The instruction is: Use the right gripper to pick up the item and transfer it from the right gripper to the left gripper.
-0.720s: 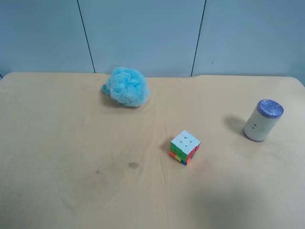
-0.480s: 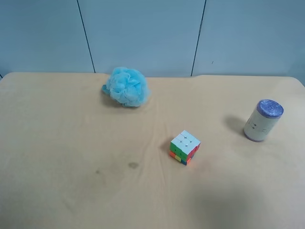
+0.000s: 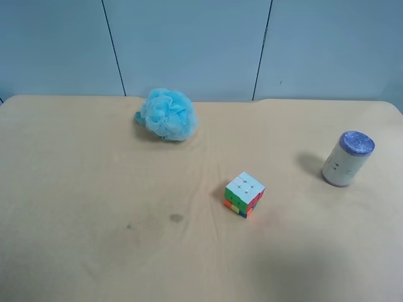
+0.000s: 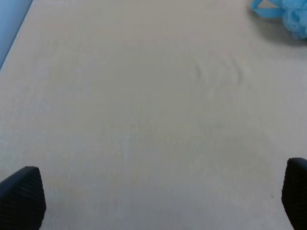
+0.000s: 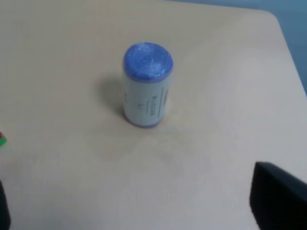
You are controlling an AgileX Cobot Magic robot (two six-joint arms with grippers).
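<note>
The item, a small off-white can [image 3: 347, 159] with a purple-blue lid, stands upright near the table's right edge in the exterior high view. No arm shows in that view. In the right wrist view the can [image 5: 146, 86] stands ahead of the right gripper [image 5: 136, 196], apart from it. That gripper is open and empty, with only the dark tips of its fingers [image 5: 278, 196] showing at the frame's edges. The left gripper [image 4: 158, 191] is open and empty over bare table, its fingers [image 4: 21, 199] wide apart.
A multicoloured cube [image 3: 244, 194] sits mid-table; a sliver of it shows in the right wrist view [image 5: 2, 140]. A fluffy light-blue puff [image 3: 167, 114] lies at the back, and also shows in the left wrist view [image 4: 283, 12]. The tan table [image 3: 94, 189] meets a blue wall behind.
</note>
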